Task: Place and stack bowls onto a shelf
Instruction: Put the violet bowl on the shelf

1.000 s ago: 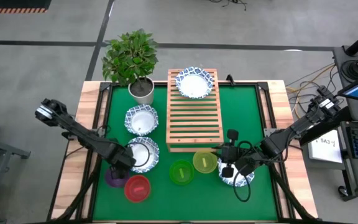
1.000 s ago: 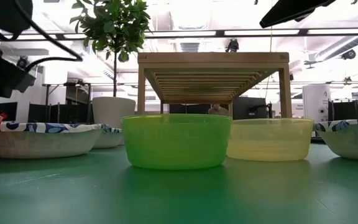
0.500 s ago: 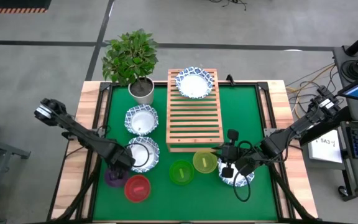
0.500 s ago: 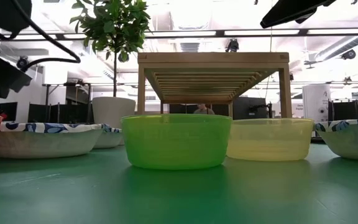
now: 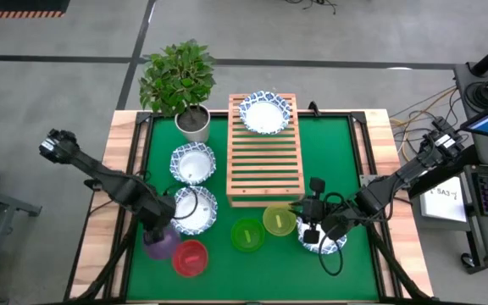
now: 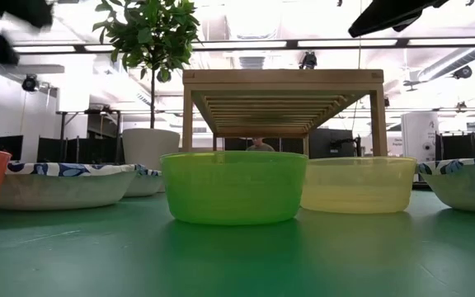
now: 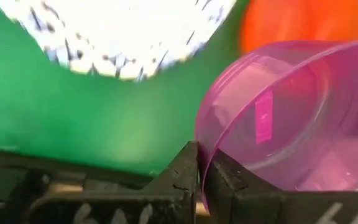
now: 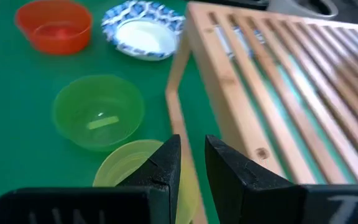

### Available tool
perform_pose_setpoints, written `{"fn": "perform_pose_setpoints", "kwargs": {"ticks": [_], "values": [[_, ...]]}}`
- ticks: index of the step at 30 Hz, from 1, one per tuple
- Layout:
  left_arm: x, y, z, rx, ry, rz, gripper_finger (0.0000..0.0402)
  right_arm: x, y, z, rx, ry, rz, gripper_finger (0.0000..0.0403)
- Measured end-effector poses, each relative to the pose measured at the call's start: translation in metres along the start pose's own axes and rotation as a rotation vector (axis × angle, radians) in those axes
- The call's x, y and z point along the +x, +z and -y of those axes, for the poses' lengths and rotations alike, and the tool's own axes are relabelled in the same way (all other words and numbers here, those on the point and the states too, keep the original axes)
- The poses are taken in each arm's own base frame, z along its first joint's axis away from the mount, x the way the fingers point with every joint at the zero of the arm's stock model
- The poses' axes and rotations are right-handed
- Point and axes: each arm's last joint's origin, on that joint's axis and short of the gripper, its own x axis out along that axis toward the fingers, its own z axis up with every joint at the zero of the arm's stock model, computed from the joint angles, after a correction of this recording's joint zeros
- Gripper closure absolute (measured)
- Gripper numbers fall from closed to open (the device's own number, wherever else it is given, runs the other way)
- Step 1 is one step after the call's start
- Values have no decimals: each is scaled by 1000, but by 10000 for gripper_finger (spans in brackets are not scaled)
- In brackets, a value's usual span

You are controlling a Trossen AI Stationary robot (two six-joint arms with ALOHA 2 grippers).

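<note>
Left gripper [image 7: 199, 180] clamped on the purple bowl's [image 7: 278, 118] rim (tilted, at the mat's [image 5: 337, 161] seven o'clock corner); right gripper [image 8: 191, 163], fingers slightly apart, over the yellow bowl [image 8: 135, 171] beside the shelf [image 5: 263, 165].

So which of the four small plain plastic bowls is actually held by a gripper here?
The translucent purple plastic bowl: the left gripper is shut on its rim. The red, green and yellow bowls sit free on the mat.
</note>
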Motion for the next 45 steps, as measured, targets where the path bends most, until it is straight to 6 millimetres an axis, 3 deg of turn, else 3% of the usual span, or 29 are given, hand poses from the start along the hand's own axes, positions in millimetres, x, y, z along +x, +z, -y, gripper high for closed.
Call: {"fn": "perform_pose_setpoints", "kwargs": {"ticks": [7,13,21,25,36,45], "values": [[-74,30,13,-105,38,497,401,-8,-7,-10,-57,46,-17,339],[-106,78,15,-88,99,651,402,-11,-8,-13,-136,35,-3,339],[-115,169,-6,5,246,652,401,-22,-3,-4,-155,47,34,339],[-116,205,-10,66,294,661,401,-26,-6,2,-139,50,44,339],[-116,255,-10,178,362,642,401,-25,-27,10,-90,67,96,339],[-104,288,-31,162,407,593,401,-26,-26,10,-70,75,118,339]]}}
